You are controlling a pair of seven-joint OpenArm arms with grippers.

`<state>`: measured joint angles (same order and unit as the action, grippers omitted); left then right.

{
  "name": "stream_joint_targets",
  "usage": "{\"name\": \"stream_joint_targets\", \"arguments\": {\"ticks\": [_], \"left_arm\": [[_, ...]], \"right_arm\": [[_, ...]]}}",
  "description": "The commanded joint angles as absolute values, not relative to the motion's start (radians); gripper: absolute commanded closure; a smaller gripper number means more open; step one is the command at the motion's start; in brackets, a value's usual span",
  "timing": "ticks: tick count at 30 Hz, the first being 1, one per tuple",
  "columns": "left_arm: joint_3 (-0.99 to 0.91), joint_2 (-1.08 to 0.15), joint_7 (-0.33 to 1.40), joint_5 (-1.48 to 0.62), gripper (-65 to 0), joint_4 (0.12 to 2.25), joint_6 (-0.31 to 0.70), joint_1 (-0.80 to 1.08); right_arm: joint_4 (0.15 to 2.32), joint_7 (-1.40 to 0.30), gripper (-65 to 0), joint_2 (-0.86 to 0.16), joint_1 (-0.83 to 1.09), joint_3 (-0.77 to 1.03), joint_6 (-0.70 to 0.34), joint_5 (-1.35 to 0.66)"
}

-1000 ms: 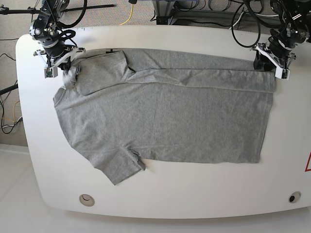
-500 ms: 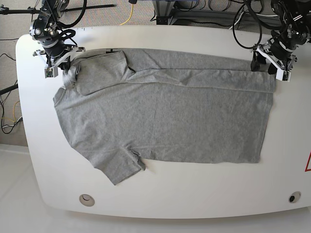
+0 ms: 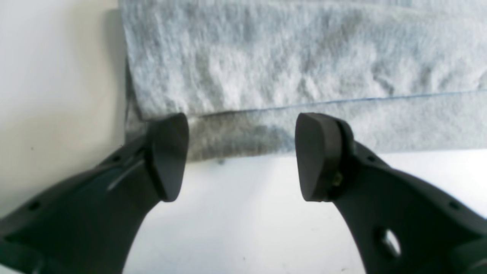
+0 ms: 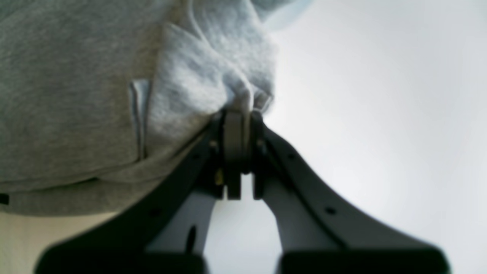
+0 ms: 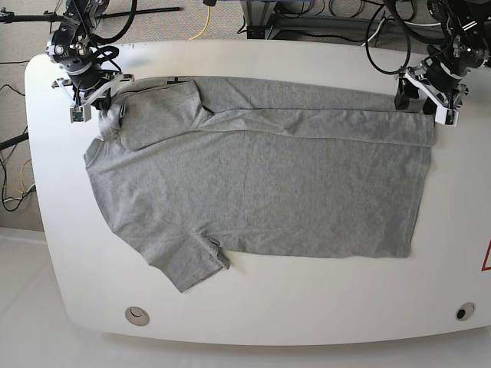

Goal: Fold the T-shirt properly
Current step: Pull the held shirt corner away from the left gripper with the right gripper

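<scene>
The heather-grey T-shirt (image 5: 261,184) lies flat on the white table (image 5: 307,307), collar to the left, with its far long edge folded over toward the middle. My right gripper (image 5: 103,107), at the far left, is shut on a bunch of shirt fabric near the shoulder; the wrist view shows the cloth (image 4: 76,95) pinched in the closed gripper (image 4: 237,114). My left gripper (image 5: 424,103), at the far right, is open and empty. In its wrist view the gripper (image 3: 241,156) hovers just off the folded hem corner (image 3: 304,57).
Cables (image 5: 383,31) and arm bases stand behind the table's far edge. Two round holes (image 5: 137,315) (image 5: 463,312) sit near the front edge. A red marking (image 5: 486,257) is at the right edge.
My left gripper has opened wider beside the folded hem corner. My right gripper has stayed shut on the shirt in place.
</scene>
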<state>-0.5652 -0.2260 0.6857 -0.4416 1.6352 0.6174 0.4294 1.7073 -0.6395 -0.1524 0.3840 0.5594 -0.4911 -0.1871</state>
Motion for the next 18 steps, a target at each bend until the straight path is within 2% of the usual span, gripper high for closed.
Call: {"name": "stream_joint_targets", "arguments": {"ticks": [1, 4, 6, 12, 14, 16, 18], "left_arm": [[-0.568, -0.242, 0.666, -0.449, -38.7, 1.642, 0.619, 0.435], [-0.567, -0.241, 0.666, -0.442, -36.6, 1.636, 0.620, 0.438], [-0.570, -0.240, 0.667, -0.431, -31.6, 1.636, 0.616, 0.452], [-0.571, -0.239, 0.662, -0.423, -27.3, 1.636, 0.615, 0.454], [-0.572, -0.239, 0.665, -0.424, -28.9, 1.637, 0.612, 0.456], [-0.576, -0.242, 0.662, -0.443, -35.7, 1.653, 0.615, 0.460], [-0.577, -0.244, 0.660, -0.452, -39.6, 1.657, 0.614, 0.460]], "right_arm": [[1.726, -0.627, -0.3, -0.166, 0.387, 0.569, -0.495, -0.196], [1.726, -0.628, -0.5, -0.166, 0.388, 0.570, -0.495, -0.195], [1.726, -0.634, -0.3, -0.165, 0.384, 0.566, -0.496, -0.193], [1.727, -0.633, -0.3, -0.165, 0.385, 0.567, -0.497, -0.193], [1.728, -0.635, -0.2, -0.165, 0.385, 0.568, -0.497, -0.192], [1.729, -0.630, 0.0, -0.163, 0.388, 0.569, -0.497, -0.184], [1.728, -0.630, 0.0, -0.163, 0.388, 0.568, -0.497, -0.182]]}}
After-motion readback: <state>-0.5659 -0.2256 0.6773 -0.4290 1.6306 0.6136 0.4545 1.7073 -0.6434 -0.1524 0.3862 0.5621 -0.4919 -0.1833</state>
